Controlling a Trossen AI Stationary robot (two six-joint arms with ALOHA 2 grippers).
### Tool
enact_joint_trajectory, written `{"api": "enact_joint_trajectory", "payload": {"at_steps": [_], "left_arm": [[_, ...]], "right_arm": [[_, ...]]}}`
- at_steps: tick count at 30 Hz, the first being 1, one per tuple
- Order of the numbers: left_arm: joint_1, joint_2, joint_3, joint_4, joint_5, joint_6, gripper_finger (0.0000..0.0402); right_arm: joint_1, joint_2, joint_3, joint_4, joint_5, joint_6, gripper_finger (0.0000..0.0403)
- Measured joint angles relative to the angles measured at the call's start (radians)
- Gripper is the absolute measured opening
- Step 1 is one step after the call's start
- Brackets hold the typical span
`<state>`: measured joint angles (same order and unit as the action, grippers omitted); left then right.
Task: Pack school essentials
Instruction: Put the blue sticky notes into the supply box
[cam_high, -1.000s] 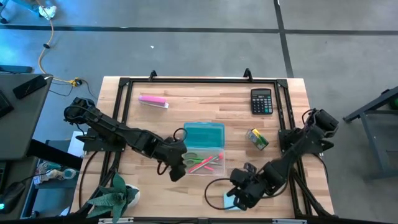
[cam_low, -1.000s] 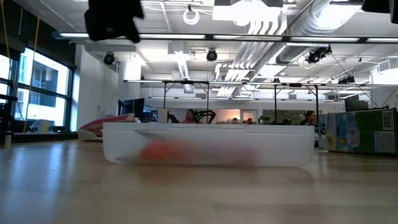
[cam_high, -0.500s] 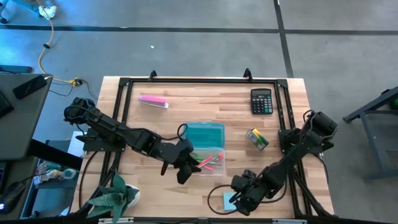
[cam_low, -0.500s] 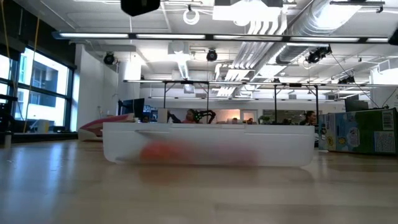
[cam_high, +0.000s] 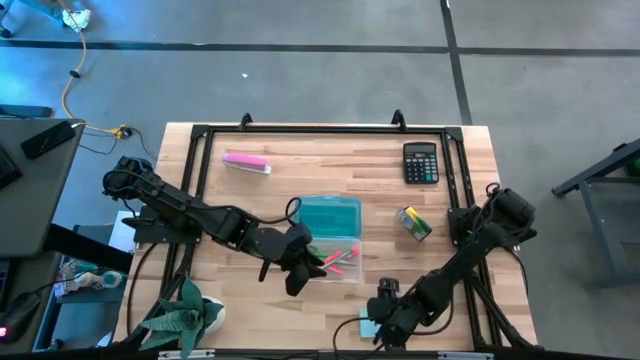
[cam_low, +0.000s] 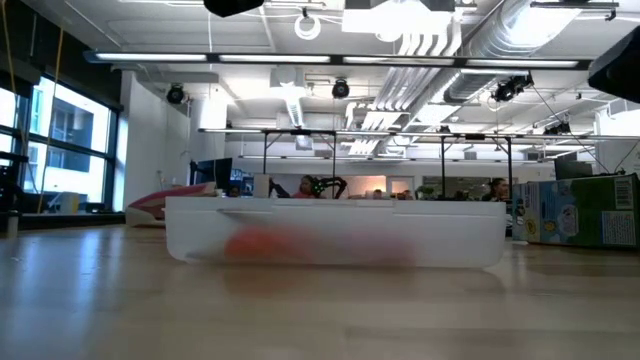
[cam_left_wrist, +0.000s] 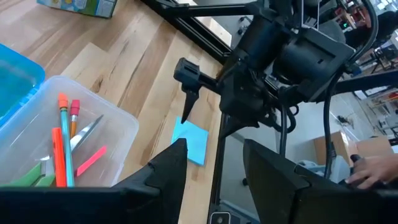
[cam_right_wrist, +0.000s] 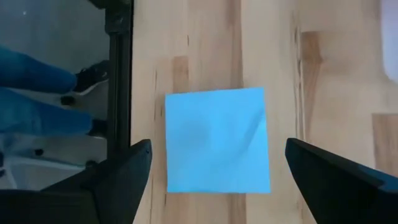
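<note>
The light-blue sticky pad (cam_right_wrist: 216, 140) lies flat on the table near its near edge (cam_high: 368, 326). My right gripper (cam_right_wrist: 217, 186) hangs open above it, one finger on each side, touching nothing. My left gripper (cam_left_wrist: 214, 171) is open and empty over the near left corner of the clear box (cam_high: 340, 262). In that box (cam_left_wrist: 93, 124) lie the orange pencil (cam_left_wrist: 59, 155), a green pencil, the red pen (cam_left_wrist: 92, 160) and the scissors (cam_left_wrist: 84, 135). The yellow-green box (cam_high: 412, 223) lies right of the clear box.
A teal lid (cam_high: 328, 217) lies against the clear box's far side. The black calculator (cam_high: 420, 162) sits at the far right, the pink-and-white bar (cam_high: 246, 162) at the far left. A plant (cam_high: 182, 318) stands at the near left corner. A black frame (cam_high: 320, 130) rims the table.
My left gripper has moved toward the table's right, from beside the clear box to over its near left corner, then held still. My right gripper has shifted a little toward the near edge, settling over the sticky pad. The sticky pad has stayed in place.
</note>
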<state>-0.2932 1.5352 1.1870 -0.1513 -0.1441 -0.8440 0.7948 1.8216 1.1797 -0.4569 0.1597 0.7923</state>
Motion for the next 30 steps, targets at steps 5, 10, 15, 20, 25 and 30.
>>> {"api": "enact_joint_trajectory", "payload": {"at_steps": [5,10,15,20,25,30], "left_arm": [[0.0,0.0,0.0,0.0,0.0,0.001,0.0145],[0.0,0.0,0.0,-0.001,0.0,0.001,0.0145],[0.0,0.0,0.0,0.0,-0.002,0.0,0.0145],[0.0,0.0,0.0,-0.001,-0.022,0.0,0.0145],[0.0,0.0,0.0,-0.001,-0.022,0.001,0.0145],[0.0,0.0,0.0,-0.001,-0.024,0.003,0.0145]], "right_arm": [[0.0,0.038,0.0,0.044,-0.005,-0.056,0.0358],[0.0,0.077,0.0,0.039,-0.006,-0.076,0.0358],[0.002,0.112,0.0,0.044,-0.016,-0.078,0.0358],[0.008,0.125,0.003,0.046,-0.013,-0.076,0.0358],[0.009,0.126,0.005,0.044,-0.017,-0.07,0.0358],[0.01,0.132,0.036,0.022,-0.035,-0.064,0.0358]]}}
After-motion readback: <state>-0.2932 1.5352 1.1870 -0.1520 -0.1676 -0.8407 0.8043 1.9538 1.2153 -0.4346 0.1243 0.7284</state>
